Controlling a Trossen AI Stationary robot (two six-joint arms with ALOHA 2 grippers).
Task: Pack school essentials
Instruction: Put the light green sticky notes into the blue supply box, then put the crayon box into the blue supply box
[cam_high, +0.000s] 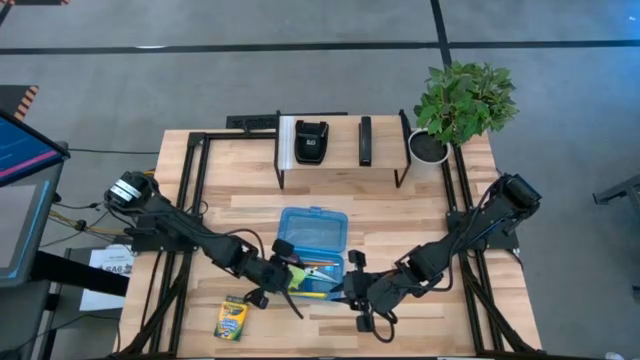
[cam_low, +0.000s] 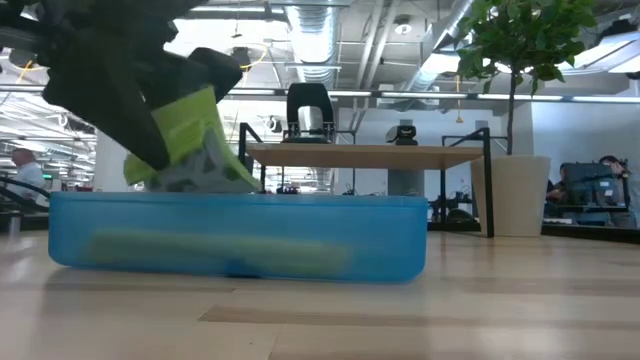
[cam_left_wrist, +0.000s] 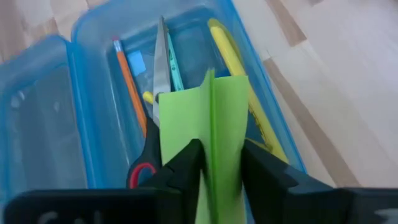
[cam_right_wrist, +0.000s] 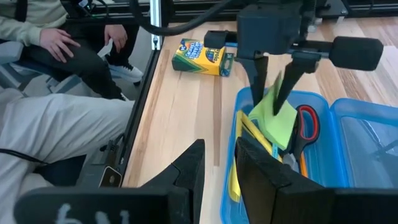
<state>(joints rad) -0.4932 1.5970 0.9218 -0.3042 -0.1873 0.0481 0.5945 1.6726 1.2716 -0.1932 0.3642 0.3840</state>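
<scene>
Lowering the green sticky-note pad (cam_left_wrist: 214, 134) into the blue case (cam_high: 313, 232), left gripper (cam_left_wrist: 217, 168) holding it by its upper edge between both fingers.

Pad hangs upright over the case's open tray, above the scissors (cam_left_wrist: 155, 118), orange pencil (cam_left_wrist: 127, 87), teal pen (cam_left_wrist: 174, 62) and yellow highlighter (cam_left_wrist: 239, 93) already lying inside. Judged light, soft, a little floppy: leaves may fan or bend, so pinch is best near the bound edge, flat faces against the pads. My left arm reaches in from the table's left, wrist tipped down over the tray. Right gripper (cam_right_wrist: 217, 168) hovers well above the case's near right edge, fingers narrowly apart, holding nothing. Crayon box (cam_high: 231, 318) lies on the table outside the case, not yet packed.
</scene>
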